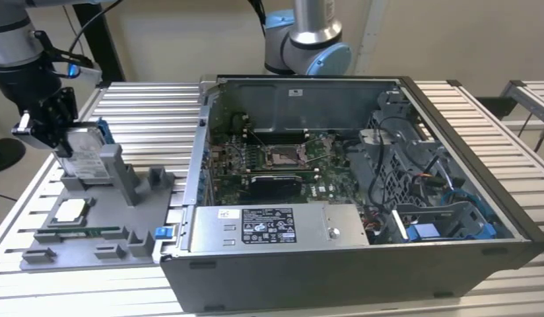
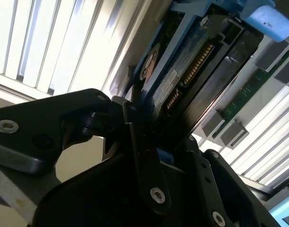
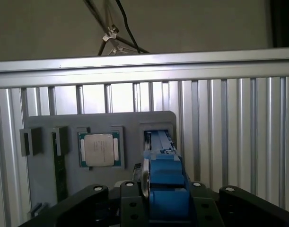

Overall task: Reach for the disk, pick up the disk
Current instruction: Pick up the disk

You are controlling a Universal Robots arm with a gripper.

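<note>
gripper (image 1: 64,140) is down at the exterior view's left, clamped on the upper end of the disk (image 1: 85,157). disk stands near upright on edge, lower end between the slot walls of the grey tray (image 1: 96,231)

first wrist view looks down along it: gripper (image 3: 162,191) fingers (image 3: 128,189) pressed against both sides of the disk's blue rail (image 3: 165,175), tray slot opening just beyond

second wrist view: disk (image 2: 191,71) seen from its board side, connector edge exposed, one black finger (image 2: 142,161) lying against it

clearances: tall grey post (image 1: 113,165) just beside the disk on the exterior view's right, shorter post (image 1: 158,178) near that. chip (image 1: 69,211) lies flat in its tray pocket, apart from the disk, toward the tray's near edge. open computer case (image 1: 342,185) has its wall right along the tray's right edge, power-supply box (image 1: 281,228) inside at the front. slatted table (image 1: 148,105) runs open behind the tray; tray's left edge is near the table's edge
</note>
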